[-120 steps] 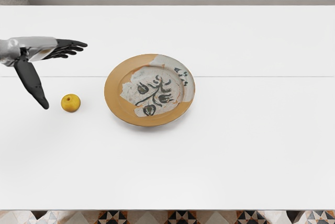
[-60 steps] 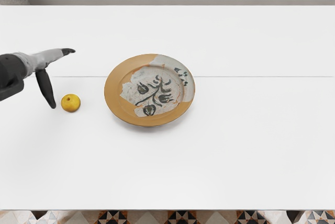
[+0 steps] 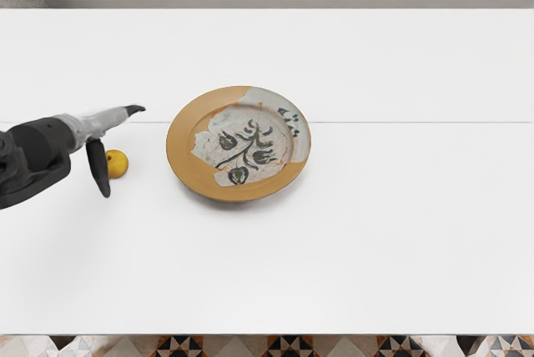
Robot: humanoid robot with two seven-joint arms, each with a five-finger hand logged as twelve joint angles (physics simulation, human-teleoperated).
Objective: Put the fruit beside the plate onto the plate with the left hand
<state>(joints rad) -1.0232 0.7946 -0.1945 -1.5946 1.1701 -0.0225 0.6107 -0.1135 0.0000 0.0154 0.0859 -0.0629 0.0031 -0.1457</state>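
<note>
A small yellow fruit [image 3: 118, 163] lies on the white table, a short way left of the plate. The plate [image 3: 188, 165] is round with an orange rim and a pale centre painted with dark plant shapes. My left hand [image 3: 113, 144] comes in from the left edge and hangs right over the fruit. Its fingers [image 3: 125, 112] stretch out toward the plate and its thumb [image 3: 98, 169] points down in front of the fruit's left side, hiding part of it. The hand is open and holds nothing. The right arm does not show.
The white table [image 3: 375, 232] runs across the whole view, with a grey wall strip along its far edge and a patterned floor below the near edge.
My left hand has moved right and toward the near edge, from behind and left of the fruit to over it. The thumb now covers the fruit's left side. Fruit and plate have stayed put.
</note>
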